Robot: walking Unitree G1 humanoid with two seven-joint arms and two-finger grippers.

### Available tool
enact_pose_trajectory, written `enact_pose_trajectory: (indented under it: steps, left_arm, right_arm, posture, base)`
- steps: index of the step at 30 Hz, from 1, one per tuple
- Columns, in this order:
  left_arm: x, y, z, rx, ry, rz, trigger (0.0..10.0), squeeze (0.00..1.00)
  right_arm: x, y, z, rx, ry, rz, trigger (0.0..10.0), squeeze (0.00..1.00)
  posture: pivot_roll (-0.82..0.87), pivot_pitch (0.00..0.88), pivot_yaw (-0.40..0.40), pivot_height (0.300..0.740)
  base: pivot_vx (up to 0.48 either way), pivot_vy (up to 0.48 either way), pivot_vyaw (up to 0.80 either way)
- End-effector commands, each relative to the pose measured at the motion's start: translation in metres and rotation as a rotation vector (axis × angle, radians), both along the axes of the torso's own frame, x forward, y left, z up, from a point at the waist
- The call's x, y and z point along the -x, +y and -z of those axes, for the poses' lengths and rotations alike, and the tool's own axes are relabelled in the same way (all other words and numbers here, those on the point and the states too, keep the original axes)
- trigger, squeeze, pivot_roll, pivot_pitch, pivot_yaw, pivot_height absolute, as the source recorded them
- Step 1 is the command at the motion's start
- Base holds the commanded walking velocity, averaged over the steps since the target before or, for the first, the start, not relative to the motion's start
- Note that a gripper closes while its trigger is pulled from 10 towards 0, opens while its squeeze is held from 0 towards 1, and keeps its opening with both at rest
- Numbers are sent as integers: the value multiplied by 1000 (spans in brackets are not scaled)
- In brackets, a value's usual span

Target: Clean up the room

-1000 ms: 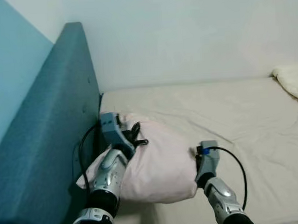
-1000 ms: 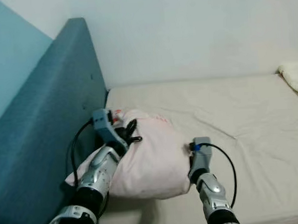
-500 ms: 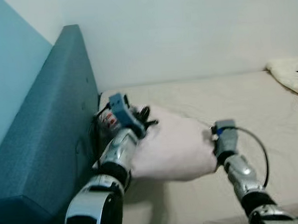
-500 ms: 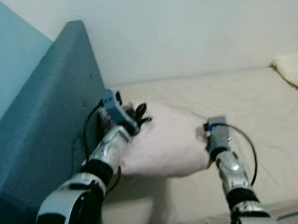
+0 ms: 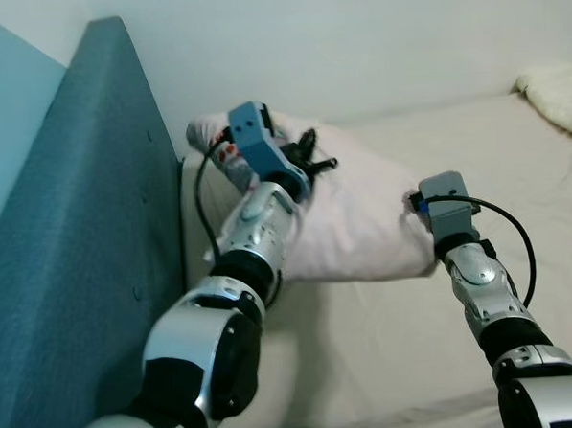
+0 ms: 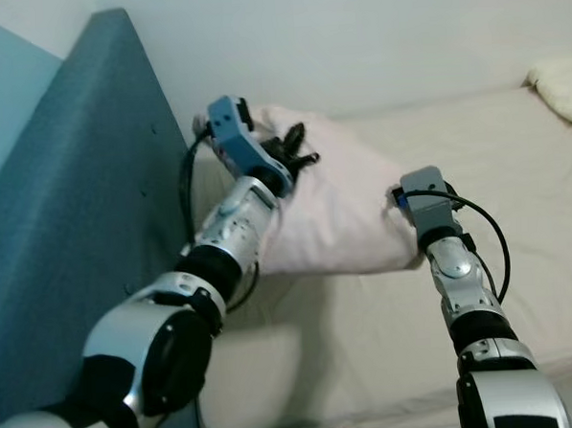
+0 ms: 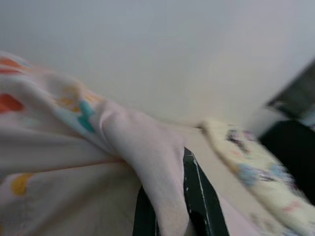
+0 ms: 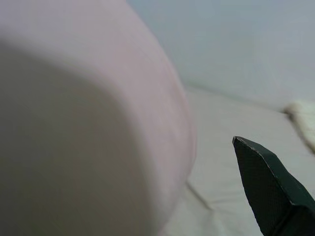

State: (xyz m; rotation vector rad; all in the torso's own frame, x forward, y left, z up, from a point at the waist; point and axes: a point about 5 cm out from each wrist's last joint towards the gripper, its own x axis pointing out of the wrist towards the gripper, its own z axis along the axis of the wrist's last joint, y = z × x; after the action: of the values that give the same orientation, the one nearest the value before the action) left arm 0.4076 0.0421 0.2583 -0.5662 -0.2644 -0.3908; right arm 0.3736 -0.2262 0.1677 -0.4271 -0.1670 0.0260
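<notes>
At the head end of the bed, the left pincer pinches a fold of the pink pillow; in the left wrist view the cloth bunches over its black fingers, so the grip is on fabric along the pillow's upper edge. Just behind this pincer stands the teal headboard, with the pillow's printed corner sticking up between pincer and headboard. Beyond the pincer rises the plain white wall.

Right pincer sits against the pillow's opposite end, on the side away from the headboard; its tips are spread, one of them showing clear of the pillow. Right wrist view has one black fingertip just beside the pillow's rounded pink bulk, with bare sheet past it. A black cable loops off the right wrist.

Pillow hangs between the two pincers, with a shadow under its lower edge, over the beige bed sheet, close to the headboard. Well away from the right pincer, at the far end of the bed, lies a cream blanket with a faint print, also seen blurred in the left wrist view. Sheet is wrinkled below and around both arms.
</notes>
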Motion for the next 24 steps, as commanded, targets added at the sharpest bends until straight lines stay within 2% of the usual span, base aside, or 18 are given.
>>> enact_pose_trajectory:
  steps: [1,2,4,7,8,9,10,12,13,14,15,16,17,18,21,22,24]
  left_arm:
    - [-2,14,1,-19,-27,-57,10000,0]
    - [-3,28,9,-56,-12,-110,10000,0]
    - [-5,55,25,-123,25,-226,10000,0]
    - [-3,90,42,-155,87,-378,10000,0]
    - [-3,90,42,-155,87,-378,10000,0]
    - [-2,102,47,-146,106,-427,10000,0]
    - [-2,102,47,-146,106,-427,10000,0]
    - [2,123,64,-129,167,-506,10000,0]
    - [2,123,64,-129,167,-506,10000,0]
    - [7,130,76,-136,203,-537,10000,0]
    - [7,130,76,-136,203,-537,10000,0]
    - [11,135,89,-141,239,-559,10000,0]
    - [11,135,89,-141,239,-559,10000,0]
    - [20,140,109,-165,286,-596,10000,0]
    - [41,154,147,-240,373,-672,10000,0]
    - [41,154,147,-240,373,-672,10000,0]
    - [54,165,165,-293,415,-708,10000,0]
  right_arm:
    - [-1,16,-1,37,-23,-68,10000,0]
    - [0,21,-1,48,-29,-86,10000,0]
    - [1,24,0,50,-35,-103,10000,0]
    - [1,33,1,54,-38,-149,10000,0]
    - [1,33,1,54,-38,-149,10000,0]
    - [1,38,1,57,-45,-173,10000,0]
    - [1,38,1,57,-45,-173,10000,0]
    - [4,50,5,85,-43,-230,10000,0]
    - [4,50,5,85,-43,-230,10000,0]
    - [7,58,9,107,-35,-272,10000,0]
    - [7,58,9,107,-35,-272,10000,0]
    - [10,65,13,123,-27,-304,10000,0]
    - [10,65,13,123,-27,-304,10000,0]
    - [15,72,20,123,-9,-343,10000,0]
    - [32,90,41,84,42,-431,10000,0]
    - [32,90,41,84,42,-431,10000,0]
    - [44,102,54,58,77,-489,10000,0]
  posture:
    - [-141,303,70,740]
    - [-140,350,69,740]
    - [-129,377,53,740]
    - [-132,410,47,740]
    - [-132,410,47,740]
    - [-133,421,41,740]
    - [-133,421,41,740]
    - [-134,436,39,740]
    - [-134,436,39,740]
    - [-136,446,40,740]
    - [-136,446,40,740]
    - [-134,453,41,740]
    - [-134,453,41,740]
    - [-135,457,39,740]
    - [-138,462,38,740]
    - [-138,462,38,740]
    - [-134,464,38,740]
  base:
    - [0,0,0]
    - [0,0,0]
    - [0,0,0]
    - [0,0,0]
    - [0,0,0]
    - [0,0,0]
    - [0,0,0]
    - [0,0,0]
    - [0,0,0]
    - [0,0,0]
    - [0,0,0]
    - [0,0,0]
    - [0,0,0]
    - [0,0,0]
    - [0,0,0]
    - [0,0,0]
    - [0,0,0]
